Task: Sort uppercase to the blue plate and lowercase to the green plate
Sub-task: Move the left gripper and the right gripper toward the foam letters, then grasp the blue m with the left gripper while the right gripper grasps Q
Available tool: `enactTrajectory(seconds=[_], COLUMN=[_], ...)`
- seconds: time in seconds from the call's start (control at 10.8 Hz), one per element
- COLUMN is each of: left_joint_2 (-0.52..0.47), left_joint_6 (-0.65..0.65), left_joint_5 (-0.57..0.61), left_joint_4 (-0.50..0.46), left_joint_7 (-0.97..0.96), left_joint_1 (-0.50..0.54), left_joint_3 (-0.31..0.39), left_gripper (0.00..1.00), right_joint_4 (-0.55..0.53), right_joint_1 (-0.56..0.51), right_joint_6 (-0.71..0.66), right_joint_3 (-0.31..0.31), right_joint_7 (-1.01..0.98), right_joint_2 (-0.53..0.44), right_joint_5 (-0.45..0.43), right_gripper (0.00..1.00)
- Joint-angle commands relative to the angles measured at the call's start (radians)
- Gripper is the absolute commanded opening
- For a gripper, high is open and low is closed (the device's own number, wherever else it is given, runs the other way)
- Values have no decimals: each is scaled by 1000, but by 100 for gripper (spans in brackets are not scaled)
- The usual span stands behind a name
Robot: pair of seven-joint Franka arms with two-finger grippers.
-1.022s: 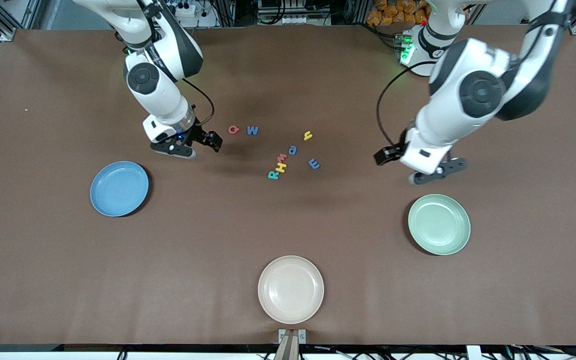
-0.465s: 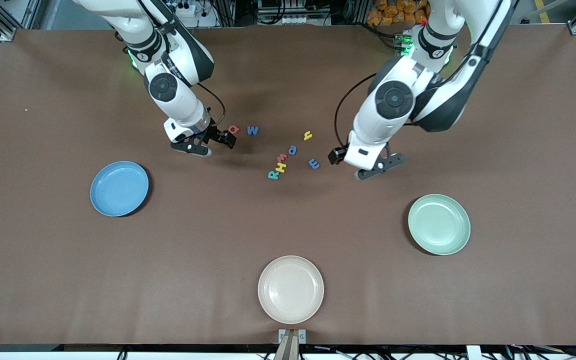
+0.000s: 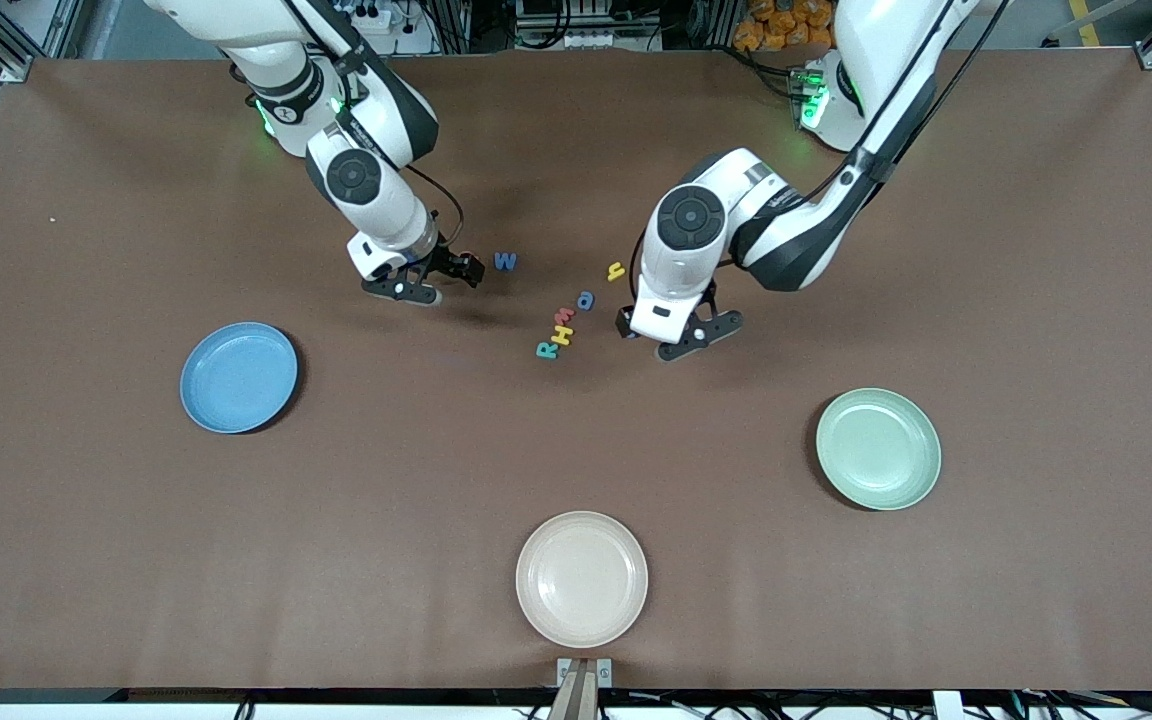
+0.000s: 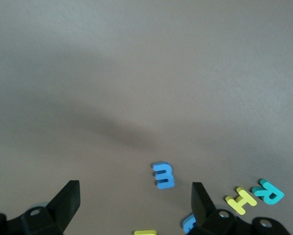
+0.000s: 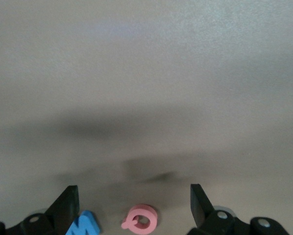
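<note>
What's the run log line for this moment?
left gripper: open over blue m | right gripper: open over red Q | plates: no letters

A plain brown desk (image 3: pixel 576 450) is seen. A sky-blue plate (image 3: pixel 239 377), a pale mint-green plate (image 3: pixel 878 448) and a cream plate (image 3: pixel 582 578) are shown, all unpatterned. The letters are coloured: pink-red Q (image 5: pixel 140 220), dark blue W (image 3: pixel 505 261), yellow H (image 3: pixel 562 335), teal R (image 3: pixel 546 349), blue m (image 4: pixel 164 175).
</note>
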Motion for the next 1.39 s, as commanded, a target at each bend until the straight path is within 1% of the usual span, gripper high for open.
enactTrajectory(seconds=[0.0,0.09,0.19,0.28,0.46,0.56,0.65,0.74,0.84,0.93,1.02,1.3], left_joint_2=[52,67,80,97,110,112,111,111,111,111,111,124], left_joint_6=[73,96,109,109,113,157,231,262,262,262,261,261], left_joint_5=[31,31,34,47,73,83,83,83,84,84,97,141], left_joint_4=[7,5,5,5,-4,-27,-62,-78,-79,-84,-92,-98], left_joint_7=[-66,-80,-91,-97,-126,-143,-161,-165,-166,-166,-166,-200], left_joint_1=[-13,-16,-25,-30,-33,-30,-27,-27,-31,-31,-33,-45], left_joint_3=[3,3,4,6,6,6,8,9,9,11,11,11], left_gripper=[100,100,100,100,100,99,98,98,98,97,96,91], right_joint_4=[-10,-10,-7,-4,-5,-5,-7,-8,-10,-10,-10,-19], right_joint_1=[7,7,6,4,2,4,4,4,2,1,1,-8], right_joint_6=[9,0,-3,5,12,11,11,11,11,11,11,14], right_joint_3=[9,27,45,62,67,69,73,73,73,73,73,73], right_joint_7=[263,377,446,473,473,470,465,456,453,450,447,390], right_joint_2=[48,59,79,100,108,109,109,109,109,109,109,114], right_joint_5=[-274,-369,-410,-410,-412,-412,-412,-412,-412,-412,-412,-412], right_gripper=[100,100,100,100,100,100,100,100,100,92,88,88])
